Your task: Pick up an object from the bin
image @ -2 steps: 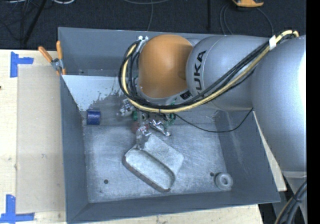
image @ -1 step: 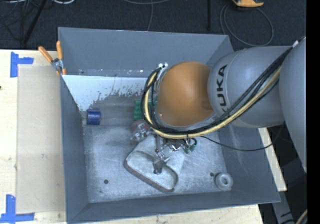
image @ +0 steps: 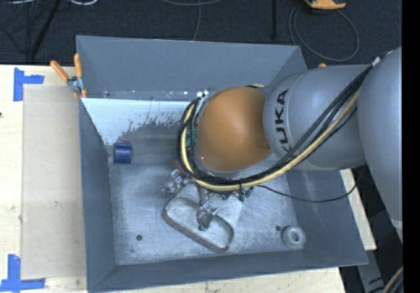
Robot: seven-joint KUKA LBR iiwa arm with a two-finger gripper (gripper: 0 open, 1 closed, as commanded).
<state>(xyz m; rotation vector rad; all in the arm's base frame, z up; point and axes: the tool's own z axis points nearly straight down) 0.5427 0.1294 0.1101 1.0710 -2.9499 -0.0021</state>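
Camera view: grey rounded loop (image: pixel 176 214) directly under end effector (image: pixel 205 215), grip state unclear

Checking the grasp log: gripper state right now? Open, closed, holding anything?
Gripper: cannot be told whether open or closed. It is low over the flat grey loop-shaped piece near the bin's middle.

you've got one grey bin (image: pixel 95 206) in front of you, and the count inside is short. one small blue cylinder (image: pixel 123 153). one grey ring (image: pixel 293 236). one flat grey loop-shaped piece (image: pixel 190 227). that's three loose things, one of each kind. add two tiny dark specks (image: pixel 139 238) on the bin floor, too small to name.
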